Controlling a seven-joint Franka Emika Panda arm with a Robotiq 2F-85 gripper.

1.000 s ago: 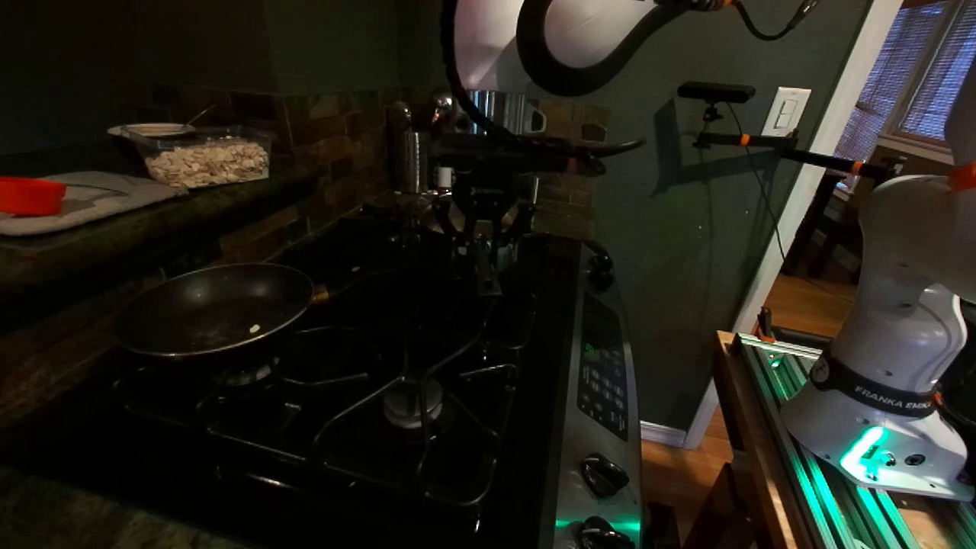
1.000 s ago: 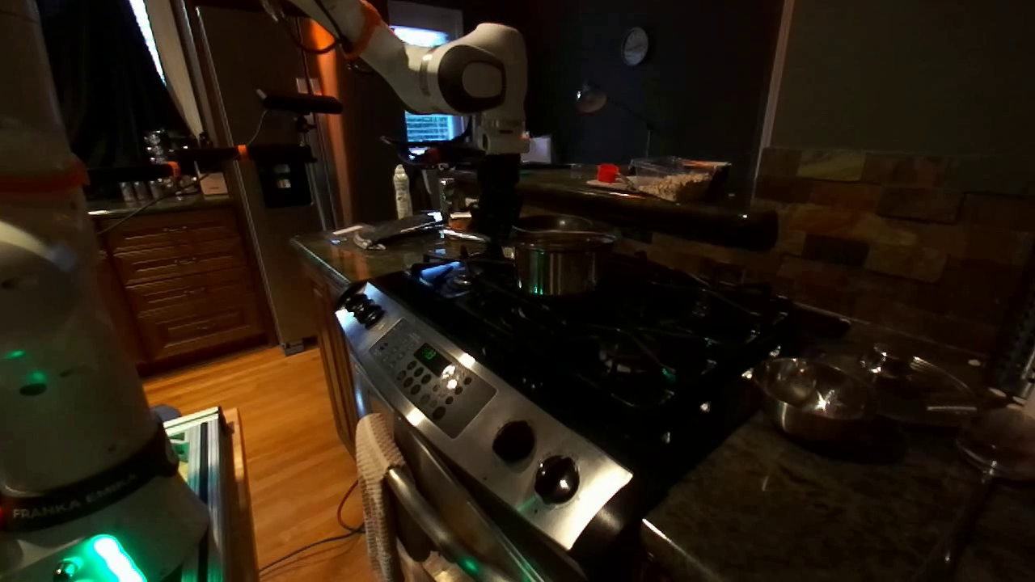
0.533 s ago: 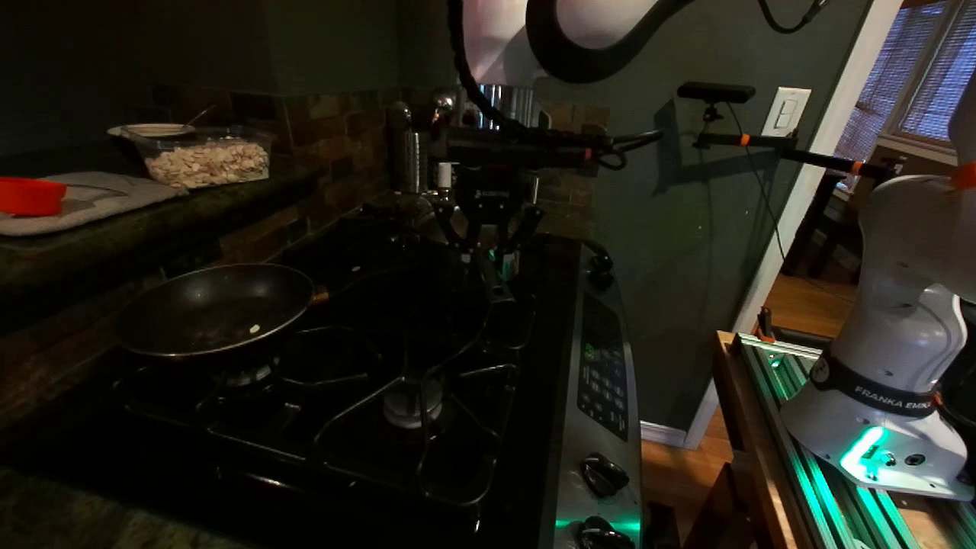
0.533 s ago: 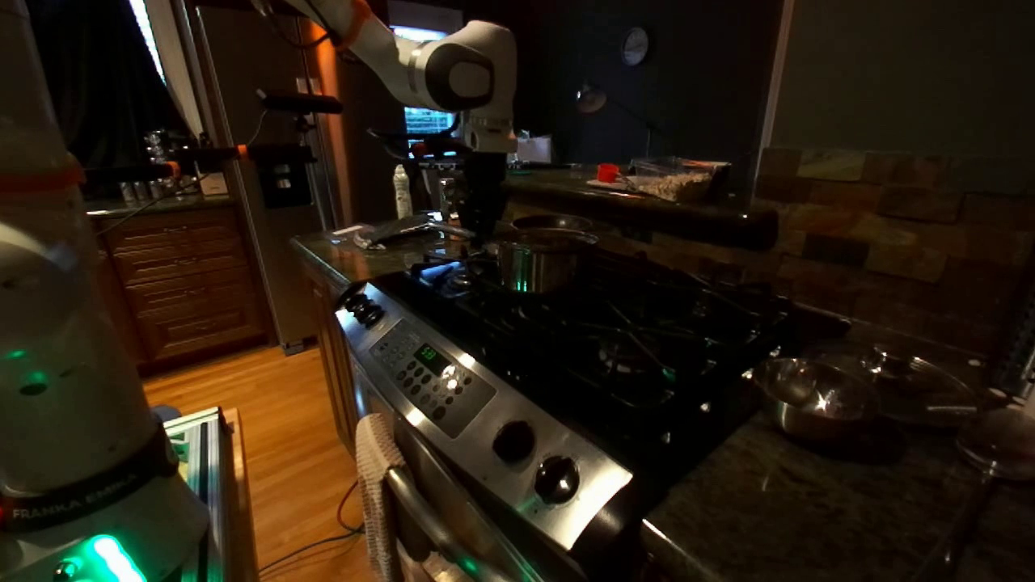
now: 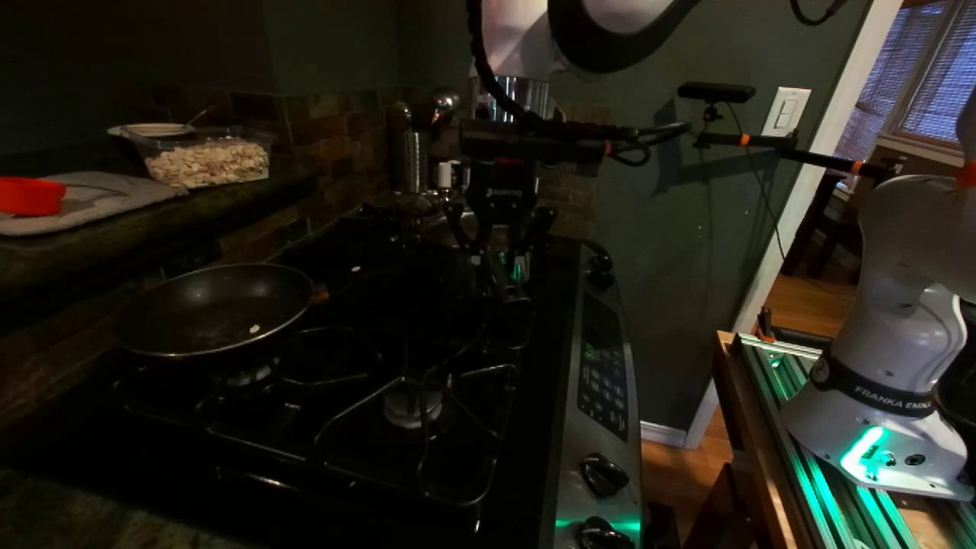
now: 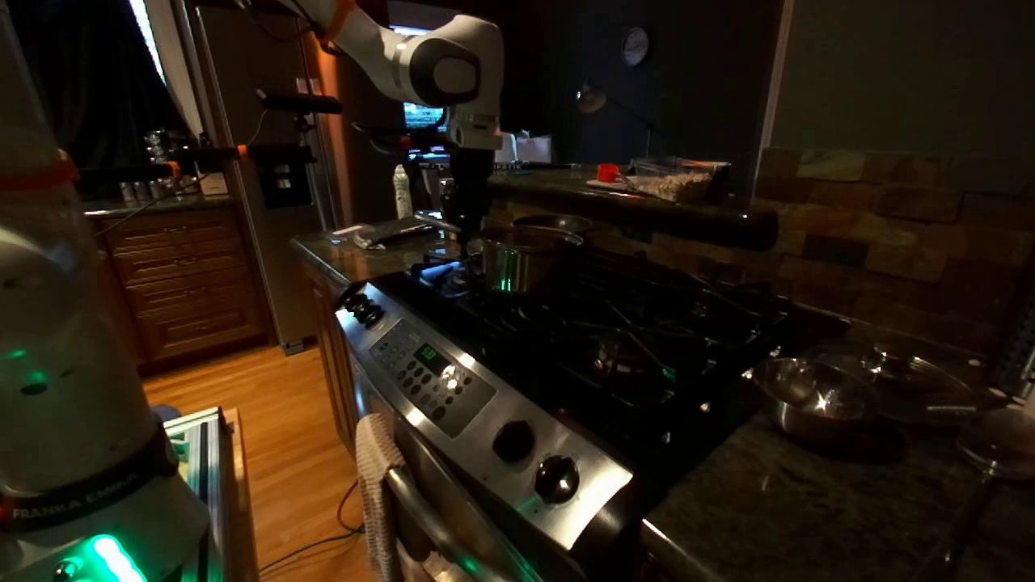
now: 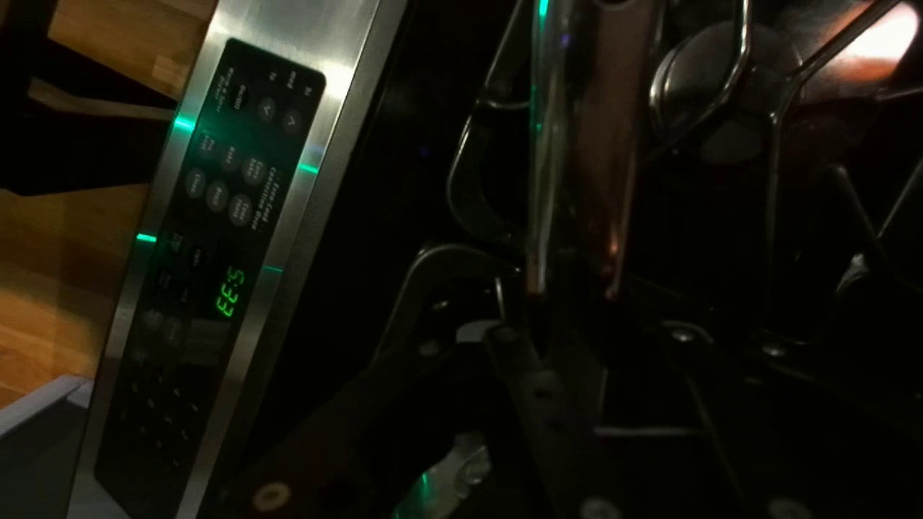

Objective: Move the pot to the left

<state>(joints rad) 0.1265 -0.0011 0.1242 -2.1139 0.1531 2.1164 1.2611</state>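
The pot [image 6: 517,263] is small, round and shiny, over the stove's burners. Its long metal handle [image 7: 588,144] fills the upper middle of the wrist view, and a bit of its shiny body [image 7: 454,472] shows behind my fingers. The handle's end [image 5: 512,293] points toward the camera in an exterior view, where the body is mostly hidden behind my gripper. My gripper [image 5: 496,259] points down, shut on the handle beside the pot body; it also shows in the wrist view [image 7: 577,317]. I cannot tell whether the pot touches the grate.
A black frying pan [image 5: 221,313] stands on a back burner. Open grates and a burner [image 5: 412,404] lie nearby. The control panel [image 6: 433,376] runs along the stove's front. A metal bowl [image 6: 817,400] and a glass lid [image 6: 914,384] sit on the counter. A raised ledge [image 6: 647,206] runs behind.
My gripper and the pot have moved together toward the stove's front edge: rightward and slightly nearer in an exterior view, leftward in an exterior view. The grip on the handle stays.
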